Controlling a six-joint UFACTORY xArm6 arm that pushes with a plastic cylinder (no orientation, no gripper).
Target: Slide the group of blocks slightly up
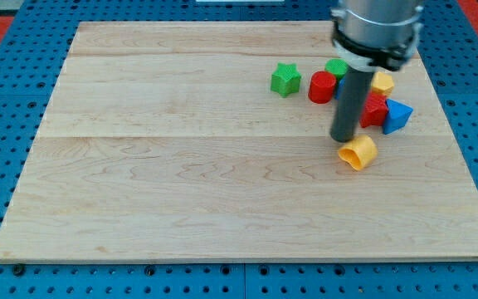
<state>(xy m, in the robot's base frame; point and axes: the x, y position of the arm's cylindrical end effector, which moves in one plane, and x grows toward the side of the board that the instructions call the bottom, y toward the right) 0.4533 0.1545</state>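
Blocks cluster near the board's (181, 166) top-right corner. Left to right: green star (285, 79); red cylinder (322, 86); green block (336, 66), partly hidden; my tip (343, 139), touching the yellow block (358, 153) below the group; red block (375, 110); second yellow block (382, 81); blue block (397, 115). Rod end carries no jaws; nothing is gripped.

Pale matt wooden board (181, 166) with visible grain; smooth, plastic-looking green star block (285, 79); matt dark rod (348, 104).
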